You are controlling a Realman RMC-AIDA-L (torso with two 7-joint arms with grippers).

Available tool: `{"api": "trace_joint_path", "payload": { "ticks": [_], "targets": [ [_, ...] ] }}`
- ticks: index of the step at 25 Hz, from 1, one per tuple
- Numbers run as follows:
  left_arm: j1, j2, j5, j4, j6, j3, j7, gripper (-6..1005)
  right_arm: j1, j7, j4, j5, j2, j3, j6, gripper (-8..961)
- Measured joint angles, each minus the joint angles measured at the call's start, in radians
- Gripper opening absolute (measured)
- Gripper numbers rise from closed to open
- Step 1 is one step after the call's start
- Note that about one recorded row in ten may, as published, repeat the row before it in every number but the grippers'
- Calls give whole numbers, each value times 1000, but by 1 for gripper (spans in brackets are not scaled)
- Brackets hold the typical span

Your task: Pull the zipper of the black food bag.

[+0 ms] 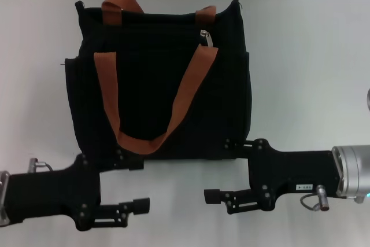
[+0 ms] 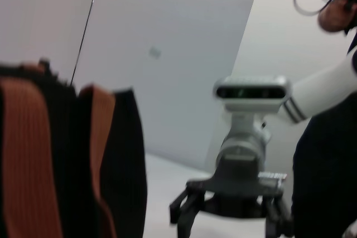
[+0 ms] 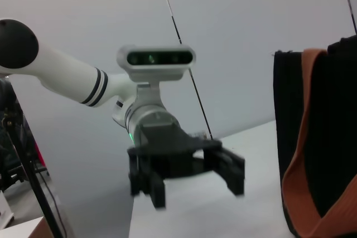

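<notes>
From my left: my left gripper [image 1: 130, 183] sits at the near edge of the table [image 1: 312, 73], fingers pointing inward toward centre, spread apart and holding nothing. One finger lies right at the bag's bottom hem, the other out on bare tabletop. The right wrist view shows it head-on, jaws clearly parted.

Moving across, the black food bag [image 1: 156, 91] stands upright in the middle of the table, front panel toward me, opening at the top. One orange-brown strap [image 1: 147, 137] loops down over the front panel (it drapes almost to the hem, so it sits between my grippers and the target).

Now the zipper [image 1: 206, 37]: a small silver tab up near the bag's top edge, right of the bag's centre line. The zip line runs left-right along that top edge, so I judge the pull goes sideways, toward my left.

On my right, the right gripper [image 1: 225, 169] mirrors the other, fingers pointing inward, spread wide and empty, one finger at the hem. The left wrist view confirms the open jaws.

The tab lies straight ahead, well apart from both, up at the top of the bag. The right gripper is nearer, I reckon.
</notes>
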State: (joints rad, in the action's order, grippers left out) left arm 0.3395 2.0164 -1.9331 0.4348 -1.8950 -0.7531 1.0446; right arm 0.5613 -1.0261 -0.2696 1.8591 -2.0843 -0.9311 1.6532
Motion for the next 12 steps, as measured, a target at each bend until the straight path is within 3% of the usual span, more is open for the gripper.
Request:
{"api": "trace_joint_path", "payload": {
  "ticks": [12],
  "targets": [
    [-2, 3, -46, -2, 34, -1, -31, 772, 11, 69, 56, -28, -5, 6, -36, 820]
  ]
}}
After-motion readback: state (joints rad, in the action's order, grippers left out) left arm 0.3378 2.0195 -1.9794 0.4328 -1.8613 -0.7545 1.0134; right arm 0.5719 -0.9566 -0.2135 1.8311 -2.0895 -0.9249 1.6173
